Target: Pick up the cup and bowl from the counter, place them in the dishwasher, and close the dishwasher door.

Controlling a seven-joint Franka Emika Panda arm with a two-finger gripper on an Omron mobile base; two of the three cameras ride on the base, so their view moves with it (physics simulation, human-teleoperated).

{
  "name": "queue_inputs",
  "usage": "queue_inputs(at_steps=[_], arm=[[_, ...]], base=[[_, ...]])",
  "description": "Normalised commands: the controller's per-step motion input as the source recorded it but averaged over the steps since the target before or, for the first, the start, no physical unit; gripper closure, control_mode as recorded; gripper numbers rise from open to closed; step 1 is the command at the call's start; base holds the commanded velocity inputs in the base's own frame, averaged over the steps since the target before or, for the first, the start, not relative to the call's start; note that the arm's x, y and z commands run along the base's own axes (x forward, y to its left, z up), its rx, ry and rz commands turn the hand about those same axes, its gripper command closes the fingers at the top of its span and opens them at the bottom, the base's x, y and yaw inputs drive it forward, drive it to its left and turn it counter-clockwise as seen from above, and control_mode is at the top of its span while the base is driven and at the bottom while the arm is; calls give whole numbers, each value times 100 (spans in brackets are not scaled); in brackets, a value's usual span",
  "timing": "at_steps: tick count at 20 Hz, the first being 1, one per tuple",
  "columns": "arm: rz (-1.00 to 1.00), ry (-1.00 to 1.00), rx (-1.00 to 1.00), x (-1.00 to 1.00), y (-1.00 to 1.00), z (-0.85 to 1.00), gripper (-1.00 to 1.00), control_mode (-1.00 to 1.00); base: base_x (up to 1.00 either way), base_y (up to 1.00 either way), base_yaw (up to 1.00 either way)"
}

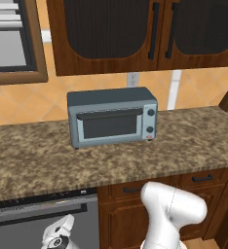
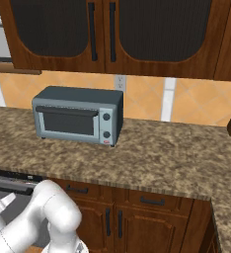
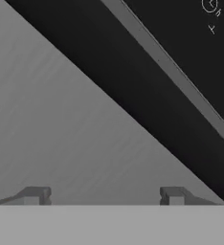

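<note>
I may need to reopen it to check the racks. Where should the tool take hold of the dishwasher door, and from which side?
Grip the dark bar handle running horizontally just under the control strip of the dishwasher door. Come straight at the front face with the fingers above and below the bar. It is the one raised part; the grey panel is flat. The tool is open, facing the panel.

Pretty clearly a home kitchen: speckled granite worktop (image 1: pixel 184 141) with a grey toaster oven (image 1: pixel 112 116) on it, dark wood wall cabinets (image 2: pixel 112 34) above, orange tiled backsplash (image 2: pixel 142 99), dishwasher (image 1: pixel 43 214) underneath.
</note>
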Motion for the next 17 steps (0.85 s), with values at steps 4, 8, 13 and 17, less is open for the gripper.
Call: queue_inputs(at_steps=[4,8,13,17], arm=[[0,-11,3,88,-47,-11,-100,-100],[0,-9,2,92,-46,-12,-100,-100],[0,-6,2,99,-47,-11,-100,-100],[0,0,0,87,-39,0,-100,-100]], base=[[0,0,0],[0,0,0],[0,0,0],[0,0,0]])
